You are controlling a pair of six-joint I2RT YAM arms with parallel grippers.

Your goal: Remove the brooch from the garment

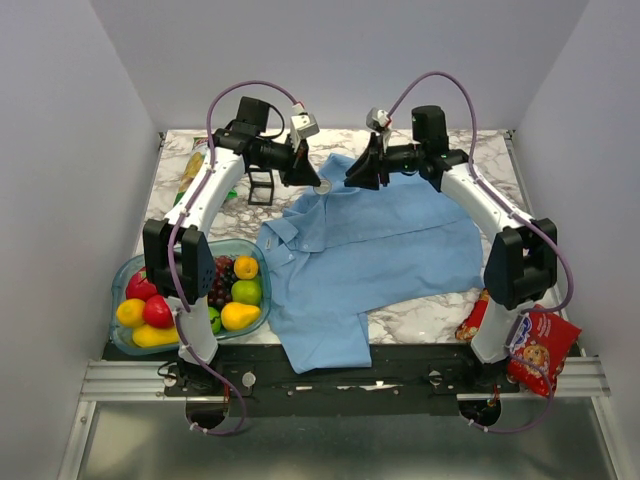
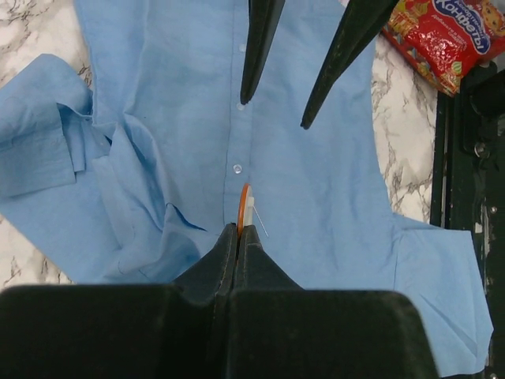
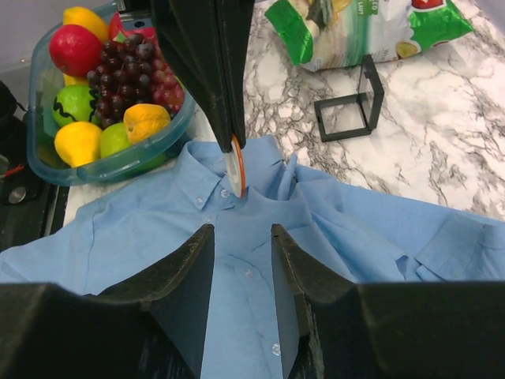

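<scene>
Left fingers (image 2: 225, 264) clenched on the brooch (image 2: 245, 204), edge-on in the air well above the garment (image 1: 390, 240); right fingers (image 3: 189, 268) spread, hovering just beside over the cloth. This looks like a pass between the grippers: next the right should close on the brooch while the left holds it up

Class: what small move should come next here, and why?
Probably the left gripper should bring the brooch, already off the light blue shirt, to the right gripper: its jaws are shut on it in the air above the shirt, and the right gripper hangs open beside it.
</scene>
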